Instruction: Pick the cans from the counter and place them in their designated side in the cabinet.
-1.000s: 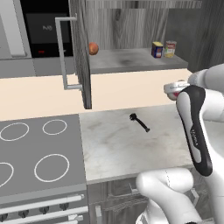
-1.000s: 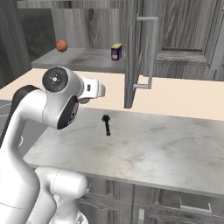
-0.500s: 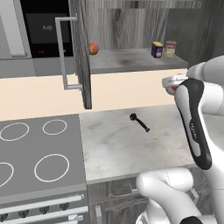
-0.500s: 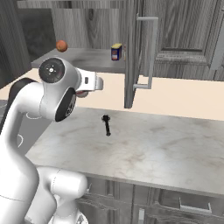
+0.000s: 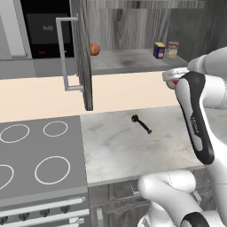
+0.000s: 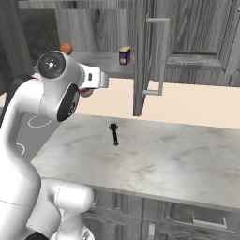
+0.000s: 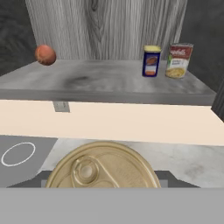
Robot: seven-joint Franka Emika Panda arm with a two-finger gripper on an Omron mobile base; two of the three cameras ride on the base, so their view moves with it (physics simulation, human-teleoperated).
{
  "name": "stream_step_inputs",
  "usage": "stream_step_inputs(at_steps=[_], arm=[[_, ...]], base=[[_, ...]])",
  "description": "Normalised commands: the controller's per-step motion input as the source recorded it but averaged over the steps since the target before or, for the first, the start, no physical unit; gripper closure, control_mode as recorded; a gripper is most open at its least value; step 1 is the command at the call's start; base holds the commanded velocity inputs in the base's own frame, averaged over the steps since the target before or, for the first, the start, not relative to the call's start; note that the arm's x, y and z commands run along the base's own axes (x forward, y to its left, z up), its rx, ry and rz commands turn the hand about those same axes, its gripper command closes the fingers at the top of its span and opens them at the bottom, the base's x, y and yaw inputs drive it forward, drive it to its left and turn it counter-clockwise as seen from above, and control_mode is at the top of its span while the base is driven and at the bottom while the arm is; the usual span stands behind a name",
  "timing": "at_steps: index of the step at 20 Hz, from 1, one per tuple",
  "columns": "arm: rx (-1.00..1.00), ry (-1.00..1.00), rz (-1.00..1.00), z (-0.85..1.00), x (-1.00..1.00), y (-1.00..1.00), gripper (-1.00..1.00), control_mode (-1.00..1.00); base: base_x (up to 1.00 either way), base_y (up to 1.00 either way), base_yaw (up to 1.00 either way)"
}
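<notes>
My gripper (image 5: 172,80) is shut on a red can (image 6: 86,92) and holds it above the counter (image 5: 133,150), in front of the open cabinet (image 5: 128,26). In the hand view that can's gold lid (image 7: 103,168) sits between the dark fingertips (image 7: 40,177). A dark blue can with a yellow top (image 7: 151,61) stands on the right part of the grey shelf (image 7: 100,81). A red and cream can (image 7: 178,60) stands right beside it. Both also show in the left base view, the blue can (image 5: 158,50) left of the red one (image 5: 172,49).
An orange ball (image 7: 45,55) rests on the shelf's left part. The cabinet door (image 5: 82,53) hangs open with its bar handle (image 5: 65,53) over the counter's left end. A black utensil (image 5: 141,123) lies mid-counter. The stovetop (image 5: 35,150) adjoins the counter on the left.
The arm has lifted the held can a little higher and nearer the cabinet shelf. The grip has stayed the same, and nothing on the shelf or counter has moved.
</notes>
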Motion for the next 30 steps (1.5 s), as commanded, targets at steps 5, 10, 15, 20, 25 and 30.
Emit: stream_step_inputs(at_steps=[5, 10, 15, 20, 25, 30], arm=[[0.00, -0.07, 0.00, 0.23, 0.07, 0.08, 1.00, -1.00], [0.00, -0.09, 0.00, 0.19, 0.07, 0.05, 1.00, -1.00], [0.00, -0.07, 0.00, 0.14, 0.11, 0.03, 1.00, -1.00], [0.00, -0.04, 0.00, 0.08, 0.17, 0.01, 1.00, -1.00], [0.00, 0.00, 0.00, 0.03, 0.18, 0.00, 1.00, -1.00], [0.00, 0.00, 0.00, 0.05, 0.22, 0.00, 1.00, -1.00]], base=[[0.00, 0.00, 0.00], [0.00, 0.00, 0.00], [0.00, 0.00, 0.00], [0.00, 0.00, 0.00], [0.00, 0.00, 0.00], [0.00, 0.00, 0.00]])
